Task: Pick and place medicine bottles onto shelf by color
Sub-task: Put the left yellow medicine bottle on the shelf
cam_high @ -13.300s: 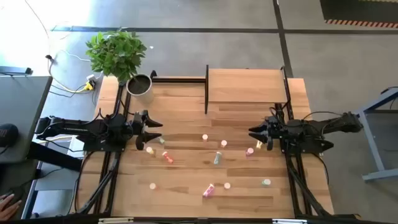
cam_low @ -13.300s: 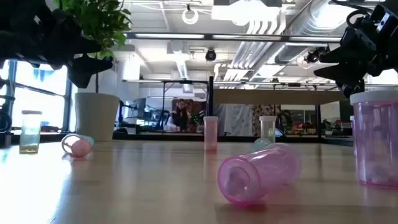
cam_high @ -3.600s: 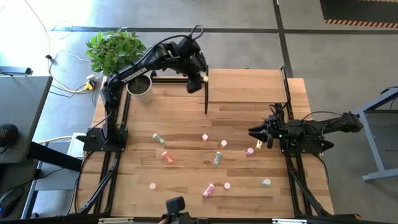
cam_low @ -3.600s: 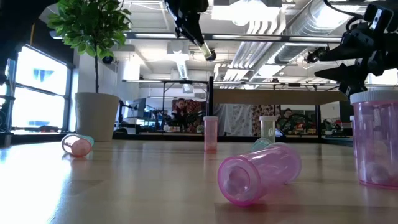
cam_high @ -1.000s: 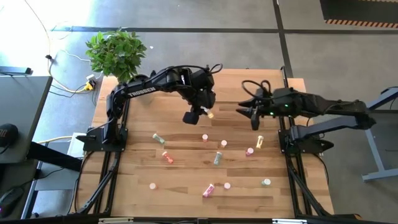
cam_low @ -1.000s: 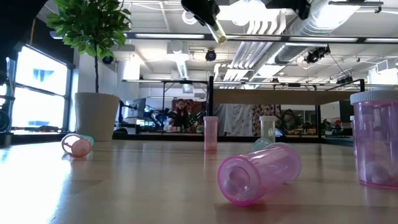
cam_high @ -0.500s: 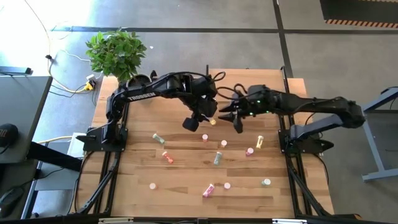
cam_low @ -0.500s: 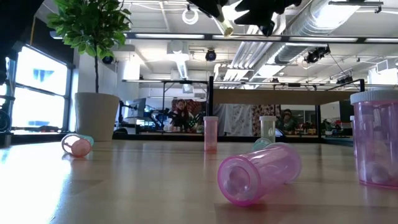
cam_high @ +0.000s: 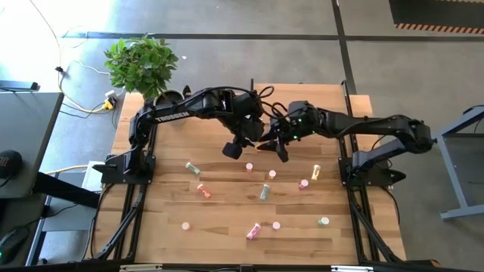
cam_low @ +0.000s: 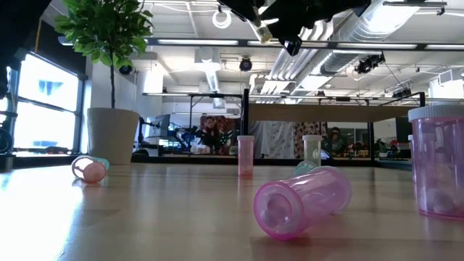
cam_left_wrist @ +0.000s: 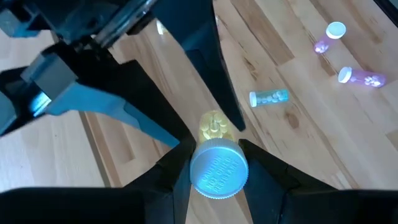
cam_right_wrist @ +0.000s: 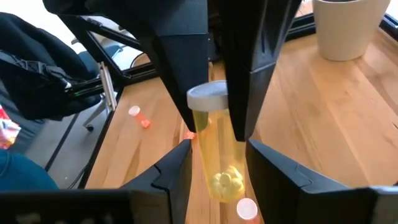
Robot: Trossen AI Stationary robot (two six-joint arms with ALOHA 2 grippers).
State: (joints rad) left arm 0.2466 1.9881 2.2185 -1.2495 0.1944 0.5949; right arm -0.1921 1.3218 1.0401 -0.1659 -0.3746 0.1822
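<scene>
A yellow medicine bottle (cam_right_wrist: 214,155) with a white cap is held high over the table's middle, by my left gripper (cam_high: 251,140), which is shut on it. My right gripper (cam_right_wrist: 219,149) has come in from the table's right and is open. Its two fingers stand on either side of the bottle's bottom end (cam_left_wrist: 214,127), with a small gap showing. Both grippers show at the top of the low view, around the bottle (cam_low: 265,31). The shelf (cam_high: 318,97) is at the far right, partly under my right arm. Several other small bottles lie or stand on the table, among them a pink one (cam_high: 249,167). My left gripper pinches the yellow bottle's cap end (cam_right_wrist: 208,98) between its two fingers (cam_right_wrist: 181,93). The bottle runs on past the fingertips, cap toward the wrist and bottom end slanting down. It is lifted well clear of the table.
A potted plant (cam_high: 142,64) stands at the far left corner. Loose bottles are scattered over the near half of the table: green (cam_high: 264,193), orange (cam_high: 203,190), yellow (cam_high: 315,172), pink (cam_high: 253,231). The shelf's black upright panel (cam_high: 252,85) stands just beyond the grippers.
My right gripper has swung toward the table's left and up, toward the yellow bottle, tipping as it went. Its fingers now flank the bottle's bottom end. The bottle stays aloft in my left gripper.
</scene>
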